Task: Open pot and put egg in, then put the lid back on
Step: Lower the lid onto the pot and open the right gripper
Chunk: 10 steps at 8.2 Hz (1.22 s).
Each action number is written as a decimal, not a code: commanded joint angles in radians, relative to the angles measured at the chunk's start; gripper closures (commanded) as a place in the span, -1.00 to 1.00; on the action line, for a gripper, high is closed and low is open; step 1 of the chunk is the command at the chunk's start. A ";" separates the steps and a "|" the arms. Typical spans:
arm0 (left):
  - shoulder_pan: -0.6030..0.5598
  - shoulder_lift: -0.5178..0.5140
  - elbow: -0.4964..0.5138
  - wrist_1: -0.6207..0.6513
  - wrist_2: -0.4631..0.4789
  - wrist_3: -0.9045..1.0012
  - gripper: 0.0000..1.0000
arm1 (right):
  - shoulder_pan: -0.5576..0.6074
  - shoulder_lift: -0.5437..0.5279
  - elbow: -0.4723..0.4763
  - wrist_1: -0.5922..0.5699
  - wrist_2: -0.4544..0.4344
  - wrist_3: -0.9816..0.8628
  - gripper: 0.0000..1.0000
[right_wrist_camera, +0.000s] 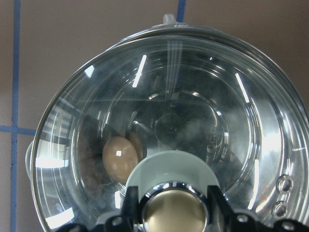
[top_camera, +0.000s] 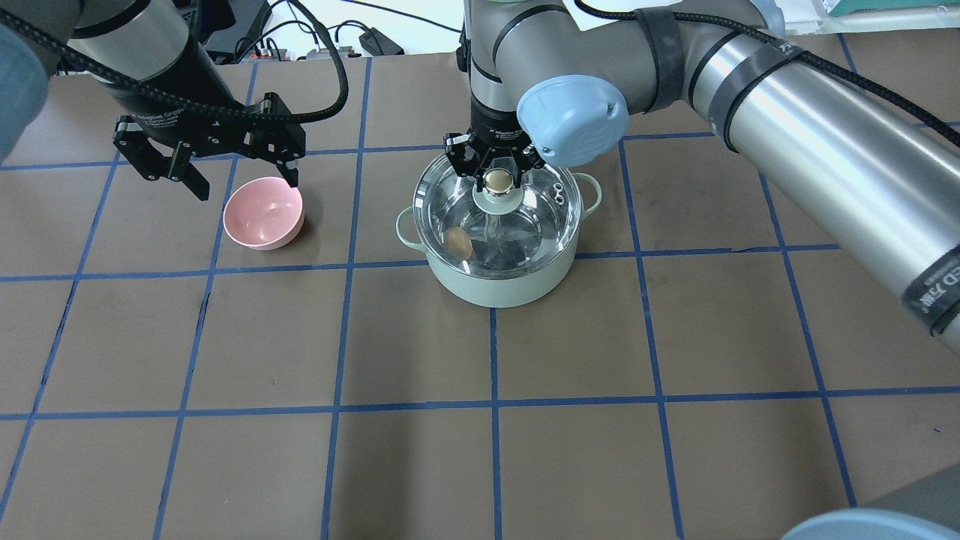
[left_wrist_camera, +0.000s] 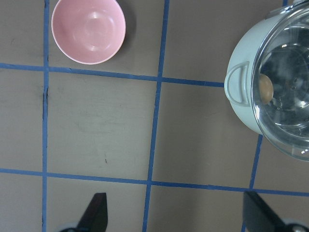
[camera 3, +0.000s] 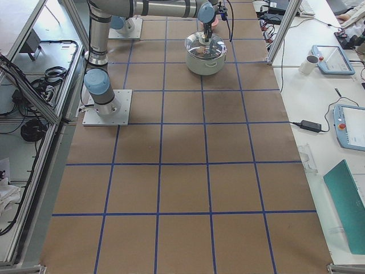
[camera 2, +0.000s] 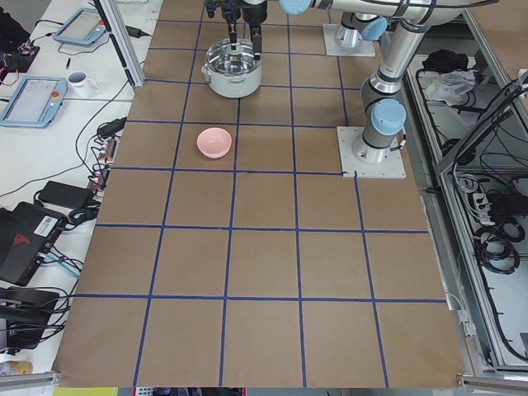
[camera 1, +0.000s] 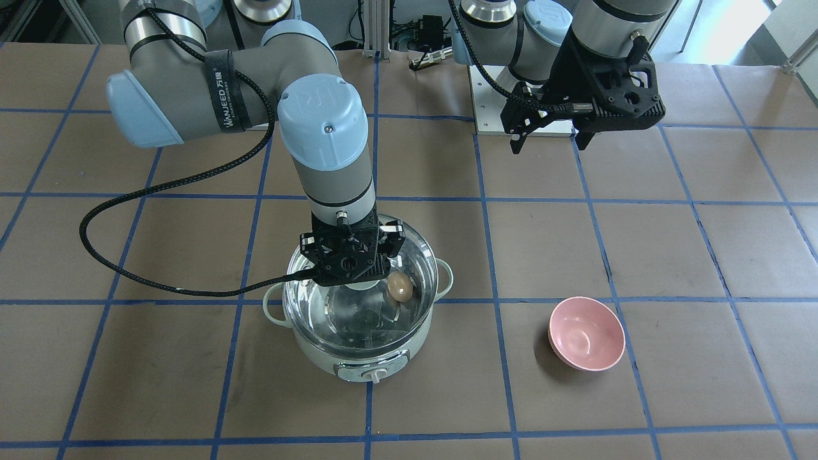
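Tan-gold knob (right_wrist_camera: 175,212) sits pinched between the right gripper's (top_camera: 496,180) fingers (right_wrist_camera: 131,209), both closed against its sides, so you hold the lid (top_camera: 529,217) by its centre. The glass dome looks seated level on the pot (top_camera: 495,289). The egg (top_camera: 458,241) lies inside against the steel wall, on the side toward the pink bowl (top_camera: 264,214). Judgement: only release and a straight lift remain. The loop handles are clear of your fingers. The left gripper (top_camera: 245,185) hangs wide open and empty near the bowl, well apart from the pot, leaving open table (top_camera: 600,337) around it.

Grey arms (camera 1: 192,83), pale blue joint caps (camera 1: 323,112), braided cables (camera 1: 211,294), black left tool (camera 1: 548,147)
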<state>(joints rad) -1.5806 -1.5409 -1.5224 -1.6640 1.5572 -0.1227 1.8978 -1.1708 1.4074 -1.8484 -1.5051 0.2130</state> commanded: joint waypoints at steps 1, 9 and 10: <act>-0.001 0.001 0.001 0.000 0.001 0.001 -1.00 | -0.003 0.000 -0.001 0.000 -0.007 -0.007 1.00; 0.002 0.001 0.001 0.000 0.000 0.001 -1.00 | -0.019 0.008 -0.001 -0.002 0.016 -0.008 0.85; 0.005 0.001 0.001 0.000 -0.002 0.001 -1.00 | -0.019 0.011 -0.001 -0.002 0.019 -0.012 0.87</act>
<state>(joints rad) -1.5783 -1.5401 -1.5218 -1.6640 1.5551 -0.1212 1.8796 -1.1650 1.4067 -1.8492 -1.4925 0.1994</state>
